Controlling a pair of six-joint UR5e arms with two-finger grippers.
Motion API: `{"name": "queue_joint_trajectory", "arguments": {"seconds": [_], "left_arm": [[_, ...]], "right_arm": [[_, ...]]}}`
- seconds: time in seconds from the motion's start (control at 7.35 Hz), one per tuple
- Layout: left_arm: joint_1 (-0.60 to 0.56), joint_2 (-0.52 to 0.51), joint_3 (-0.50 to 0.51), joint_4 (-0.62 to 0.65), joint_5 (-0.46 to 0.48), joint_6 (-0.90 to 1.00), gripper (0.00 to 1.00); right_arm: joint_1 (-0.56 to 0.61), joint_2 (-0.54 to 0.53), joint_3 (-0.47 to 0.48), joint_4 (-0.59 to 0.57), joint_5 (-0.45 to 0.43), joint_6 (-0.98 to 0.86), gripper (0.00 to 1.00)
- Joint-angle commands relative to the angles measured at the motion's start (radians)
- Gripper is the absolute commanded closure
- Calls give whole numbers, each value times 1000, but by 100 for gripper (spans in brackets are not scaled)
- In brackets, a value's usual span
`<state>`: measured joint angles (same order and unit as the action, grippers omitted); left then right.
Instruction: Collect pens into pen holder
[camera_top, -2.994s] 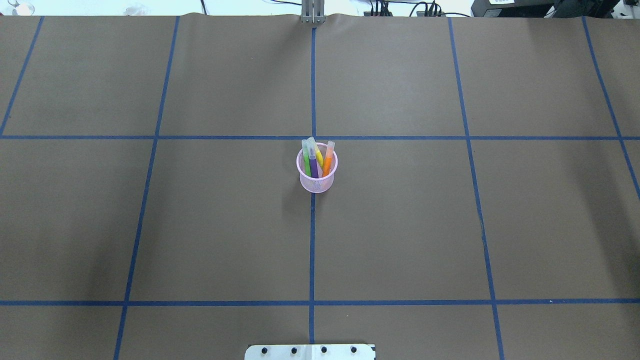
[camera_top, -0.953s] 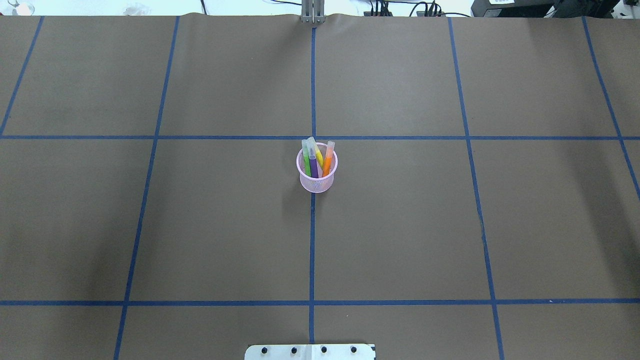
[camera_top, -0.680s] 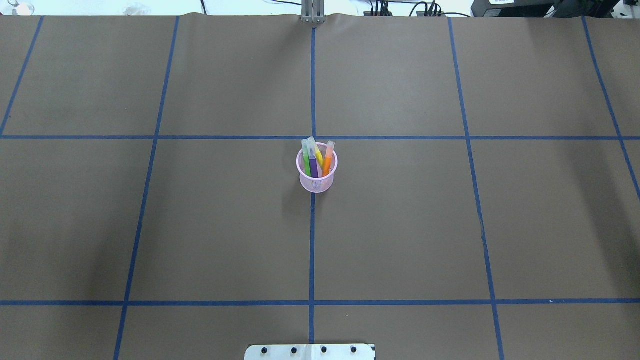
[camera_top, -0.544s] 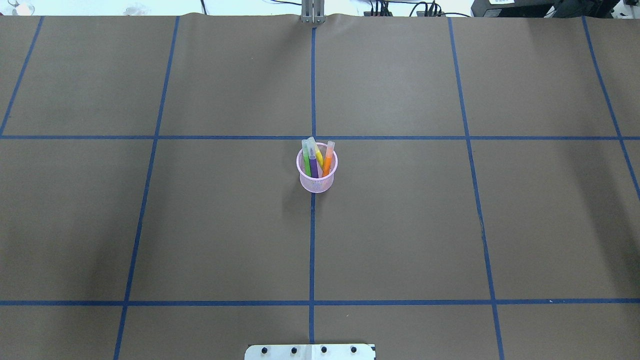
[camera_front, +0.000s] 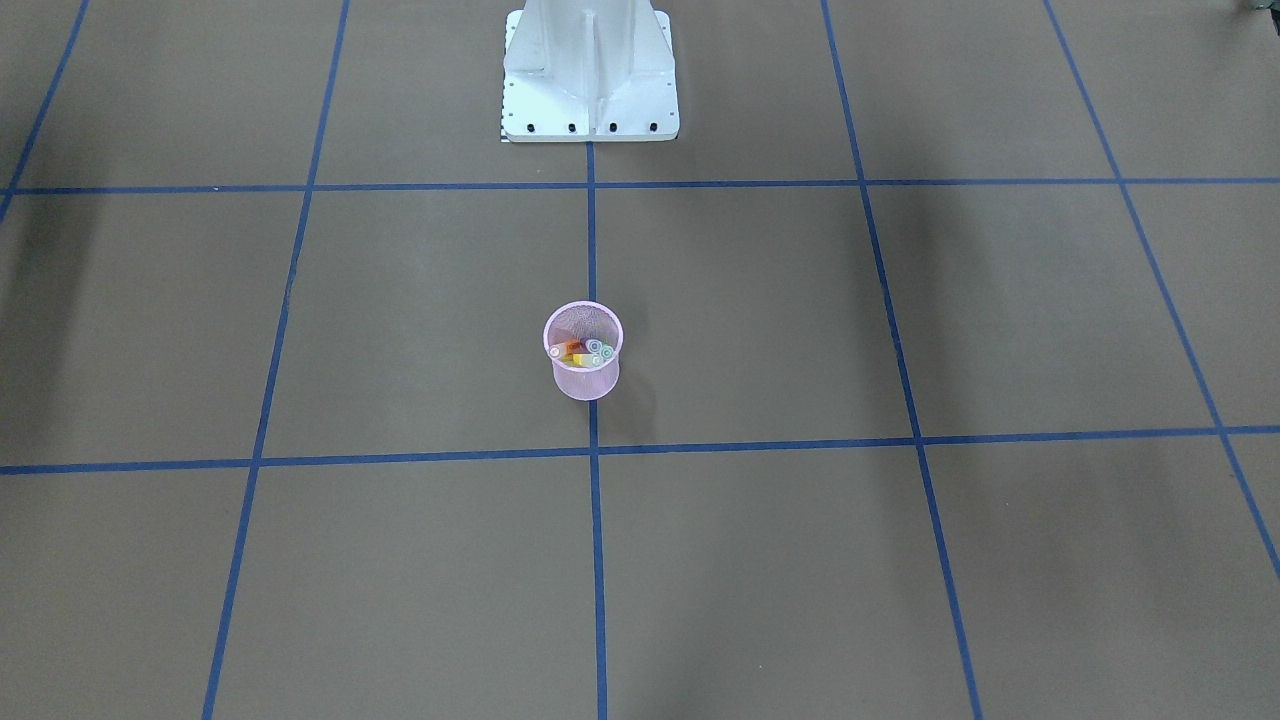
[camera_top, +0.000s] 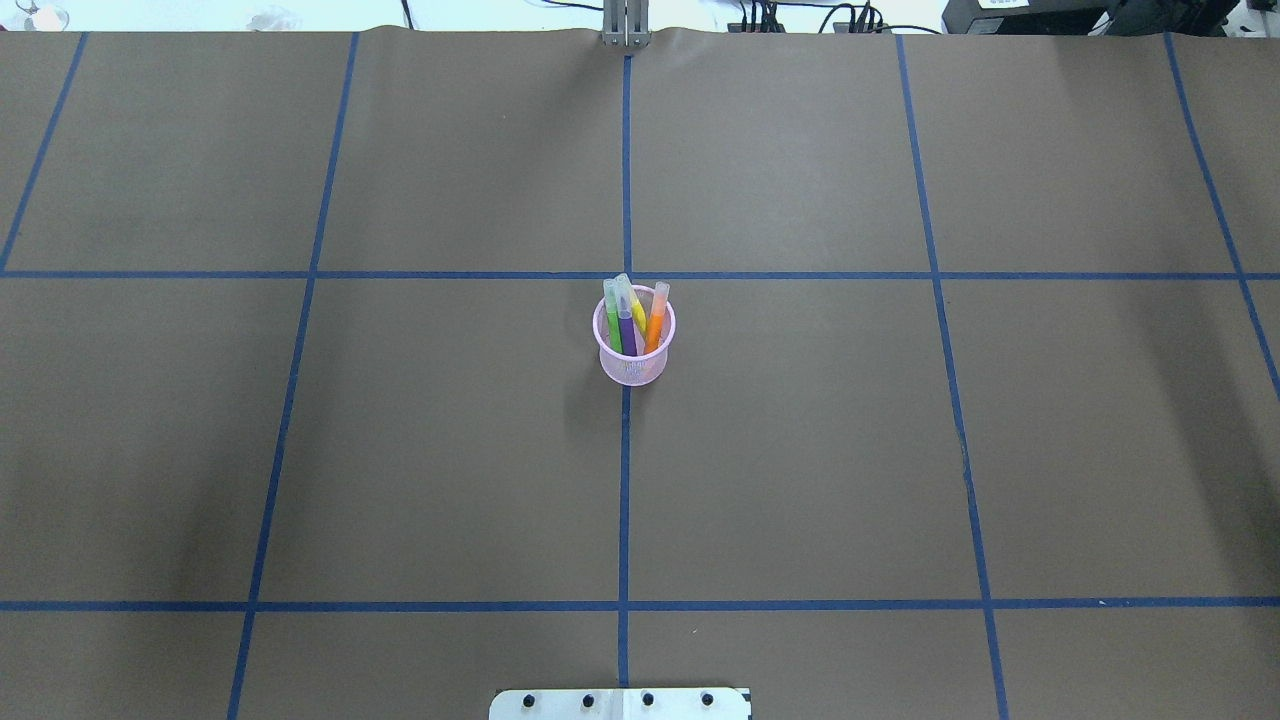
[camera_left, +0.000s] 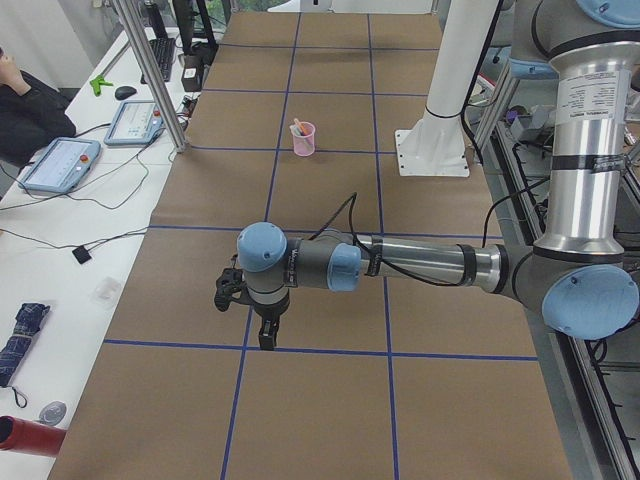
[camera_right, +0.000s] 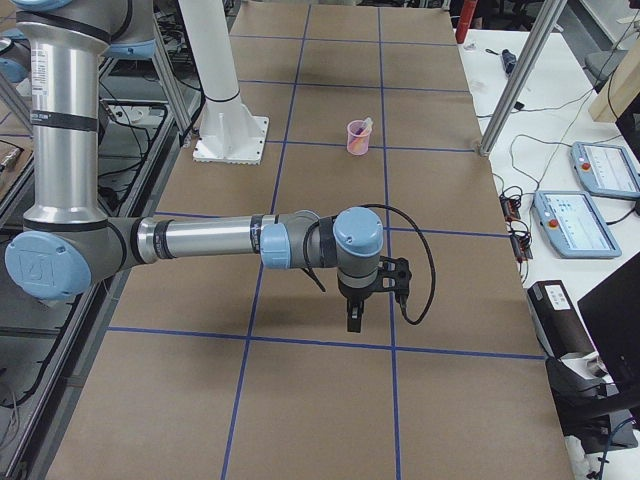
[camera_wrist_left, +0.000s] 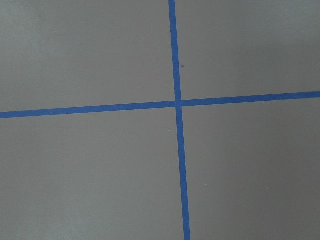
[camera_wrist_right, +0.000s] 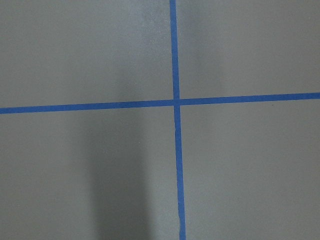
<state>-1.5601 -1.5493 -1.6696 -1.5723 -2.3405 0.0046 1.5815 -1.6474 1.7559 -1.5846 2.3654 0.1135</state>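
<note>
The pink mesh pen holder (camera_top: 633, 372) stands upright at the table's centre, on the middle tape line. Inside it lean the green pen (camera_top: 613, 331), the purple pen (camera_top: 627, 336), the yellow pen (camera_top: 637, 315) and the orange pen (camera_top: 655, 329), caps up. The front-facing view shows the pen holder (camera_front: 585, 384) with the cap ends at its rim. My left gripper (camera_left: 266, 340) hangs over the table's left end, far from the pen holder (camera_left: 304, 142). My right gripper (camera_right: 353, 322) hangs over the right end. I cannot tell whether either is open or shut. Both wrist views show only tape crossings.
The robot's white base (camera_front: 590, 70) stands behind the holder. Off the table ends lie operator tablets (camera_left: 60, 165) (camera_right: 600, 170), cables and metal posts (camera_right: 520, 70). A person's dark sleeve (camera_left: 25, 110) shows at the far left corner. A folded umbrella (camera_left: 15, 340) lies beside the table.
</note>
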Motion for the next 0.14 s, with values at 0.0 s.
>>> {"name": "queue_joint_trajectory", "arguments": {"seconds": [0.0], "left_arm": [[0,0,1,-2,1,0,0]], "right_arm": [[0,0,2,0,0,0,1]]}}
